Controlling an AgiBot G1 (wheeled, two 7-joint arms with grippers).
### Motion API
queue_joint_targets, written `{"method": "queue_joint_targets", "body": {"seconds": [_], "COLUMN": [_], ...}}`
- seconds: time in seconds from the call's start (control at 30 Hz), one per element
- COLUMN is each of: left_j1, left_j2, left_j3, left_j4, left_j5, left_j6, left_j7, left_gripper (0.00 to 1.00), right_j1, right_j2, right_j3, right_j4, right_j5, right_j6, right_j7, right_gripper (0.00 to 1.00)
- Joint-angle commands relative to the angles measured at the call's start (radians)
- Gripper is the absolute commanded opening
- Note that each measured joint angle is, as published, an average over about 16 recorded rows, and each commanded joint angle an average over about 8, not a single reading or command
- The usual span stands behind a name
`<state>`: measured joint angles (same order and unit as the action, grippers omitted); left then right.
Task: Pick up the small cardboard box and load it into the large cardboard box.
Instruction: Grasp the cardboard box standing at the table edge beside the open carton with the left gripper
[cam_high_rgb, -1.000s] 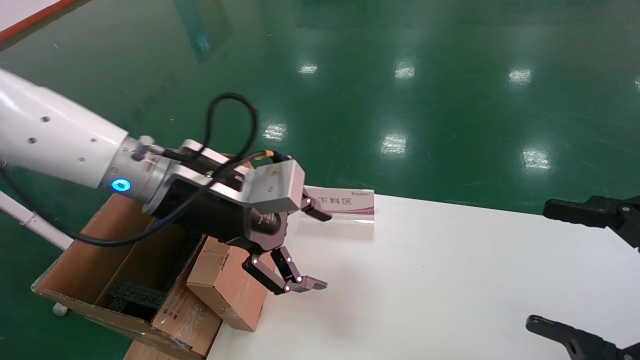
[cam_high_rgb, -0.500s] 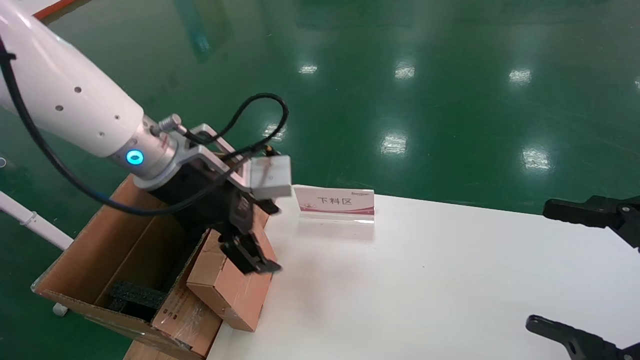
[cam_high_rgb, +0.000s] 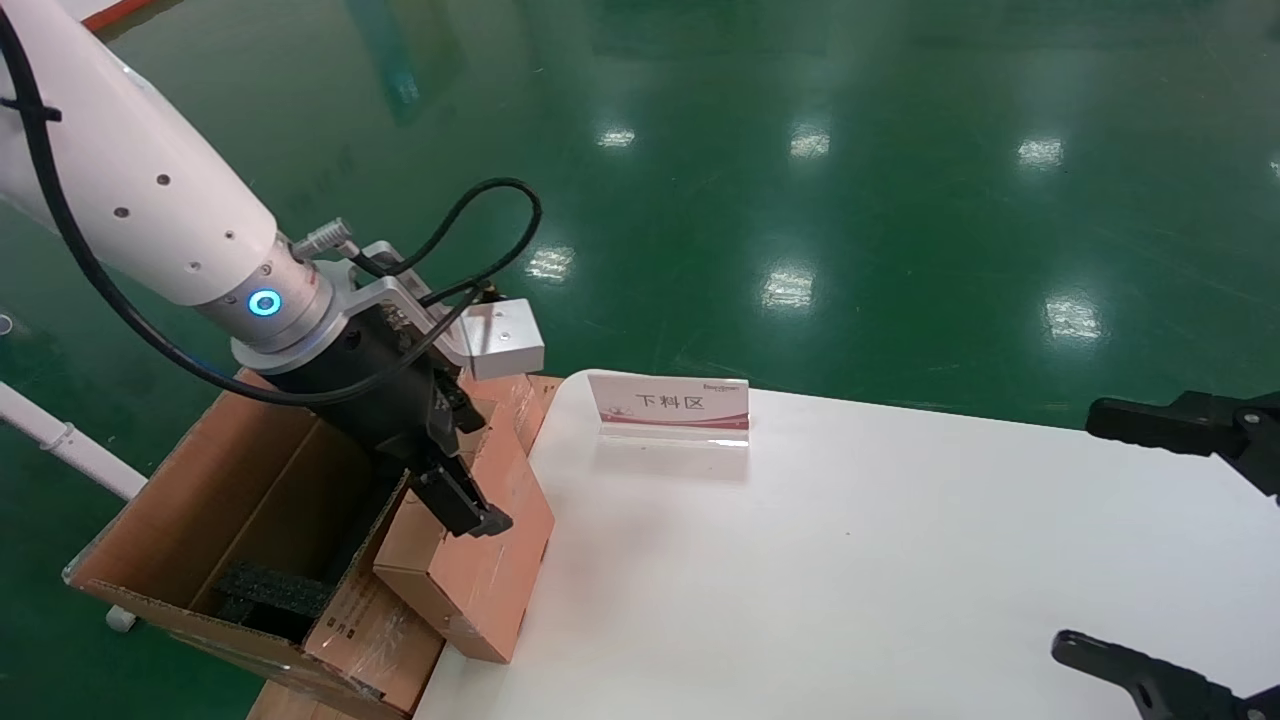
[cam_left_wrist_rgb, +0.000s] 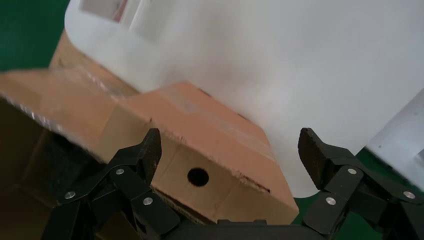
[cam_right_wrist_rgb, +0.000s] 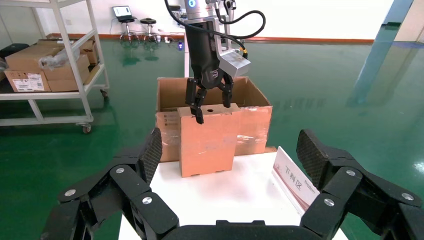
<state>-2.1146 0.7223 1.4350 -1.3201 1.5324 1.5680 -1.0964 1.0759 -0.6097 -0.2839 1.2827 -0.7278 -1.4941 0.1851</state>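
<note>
Reddish-brown small cardboard box (cam_high_rgb: 478, 545) leaning against the large cardboard box (cam_high_rgb: 190, 540).
You see its round hole (cam_left_wrist_rgb: 198, 176) by both wrists; the left gripper (cam_left_wrist_rgb: 230, 150) is spread wide around it, empty; the right gripper (cam_right_wrist_rgb: 230, 150) is open too.

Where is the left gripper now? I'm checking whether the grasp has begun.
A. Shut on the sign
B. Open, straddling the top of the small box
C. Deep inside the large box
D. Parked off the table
B: the left gripper is open, its fingers on either side of the small box's top, holed face, not yet clamped; the right gripper is parked.
</note>
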Motion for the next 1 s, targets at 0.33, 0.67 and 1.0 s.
{"method": "queue_joint_targets", "body": {"seconds": [0.33,0.67,1.0], "left_j1": [-0.040,-0.041,-0.010], "left_j2": [-0.016,-0.009,0.006], "left_j3": [0.071,0.126,0.158], "left_j4": [-0.003,0.012,0.038], "left_j5": [0.023,0.040,0.032], "left_j6": [-0.010,-0.017,-0.028], "left_j7": [-0.137,-0.188,-0.197], "left_gripper": [1.00,1.00,1.00], "right_j1": [0.000,0.000,0.000], "right_j2": [0.000,0.001,0.001], "right_j3": [-0.001,-0.001,-0.002], "right_j4": [0.000,0.000,0.000], "right_j5": [0.001,0.001,0.001], "right_j6": [0.000,0.001,0.001], "right_j7": [0.000,-0.001,-0.001], "right_gripper": [1.00,1.00,1.00]}}
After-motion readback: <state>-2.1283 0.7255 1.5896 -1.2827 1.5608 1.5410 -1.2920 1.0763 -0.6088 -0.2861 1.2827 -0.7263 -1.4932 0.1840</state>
